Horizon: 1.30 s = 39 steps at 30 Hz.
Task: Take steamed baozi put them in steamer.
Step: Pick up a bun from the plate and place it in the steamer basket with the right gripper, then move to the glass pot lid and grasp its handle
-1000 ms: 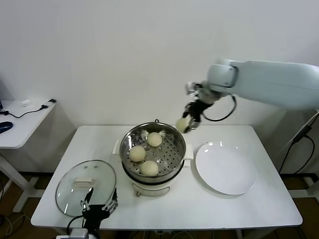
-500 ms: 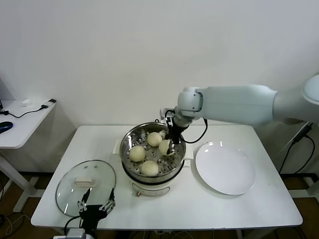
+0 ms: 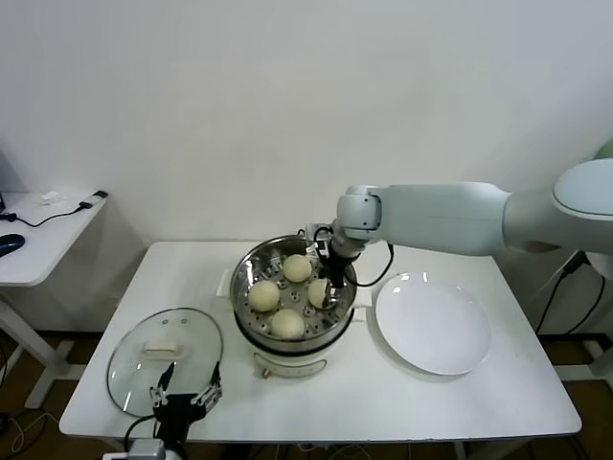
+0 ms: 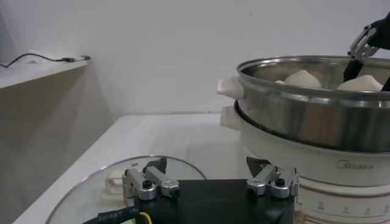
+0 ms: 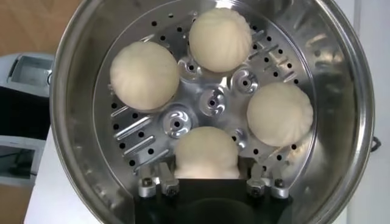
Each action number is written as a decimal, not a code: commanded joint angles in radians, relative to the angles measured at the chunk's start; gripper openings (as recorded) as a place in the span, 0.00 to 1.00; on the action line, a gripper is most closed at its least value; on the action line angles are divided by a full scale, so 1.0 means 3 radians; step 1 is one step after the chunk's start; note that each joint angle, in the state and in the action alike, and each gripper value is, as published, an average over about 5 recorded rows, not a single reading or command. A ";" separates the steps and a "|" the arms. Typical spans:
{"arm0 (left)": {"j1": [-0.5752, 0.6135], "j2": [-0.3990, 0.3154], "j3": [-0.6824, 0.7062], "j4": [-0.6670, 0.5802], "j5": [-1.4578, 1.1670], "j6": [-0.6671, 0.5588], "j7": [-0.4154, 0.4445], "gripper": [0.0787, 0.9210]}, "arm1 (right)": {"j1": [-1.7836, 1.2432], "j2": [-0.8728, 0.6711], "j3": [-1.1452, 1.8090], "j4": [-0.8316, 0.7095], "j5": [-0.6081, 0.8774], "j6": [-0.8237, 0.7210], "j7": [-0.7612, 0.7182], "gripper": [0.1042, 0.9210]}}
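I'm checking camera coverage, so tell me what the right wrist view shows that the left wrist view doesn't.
Only the right wrist view: the steamer's perforated floor and all four steamed baozi, the fourth baozi lying between the right gripper's spread fingers.

Only the left wrist view: the glass lid on the white table, the open left gripper above it, the steamer's cream pot base, and a side table.

Both: the steamer and baozi; from the left wrist only two tops clear the rim.
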 commanded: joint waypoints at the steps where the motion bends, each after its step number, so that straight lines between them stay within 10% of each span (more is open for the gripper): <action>1: 0.0014 0.0003 -0.0002 -0.0014 -0.0001 0.0003 0.0002 0.88 | 0.0013 -0.0033 0.0142 -0.0064 -0.0015 0.0218 -0.0208 0.82; 6: 0.0036 0.0014 0.0010 -0.0052 -0.0010 0.0013 0.0023 0.88 | 0.0095 -0.0268 0.0501 -0.0067 0.0206 0.0290 -0.0155 0.88; 11: 0.0027 0.0032 0.0011 -0.0080 -0.0028 0.0014 0.0035 0.88 | -0.0312 -0.0591 0.1469 -0.0125 0.0381 0.0295 0.0899 0.88; 29: -0.0317 0.0301 -0.0193 -0.0033 -0.0291 -0.0024 0.0024 0.88 | -0.3313 -0.2427 0.4691 0.1085 -0.0816 0.0786 0.2578 0.88; 39: -0.0444 0.0382 -0.0186 0.0002 -0.0277 0.0009 0.0036 0.88 | -0.6227 -0.1486 0.7405 0.1314 -0.1266 0.1405 0.2489 0.88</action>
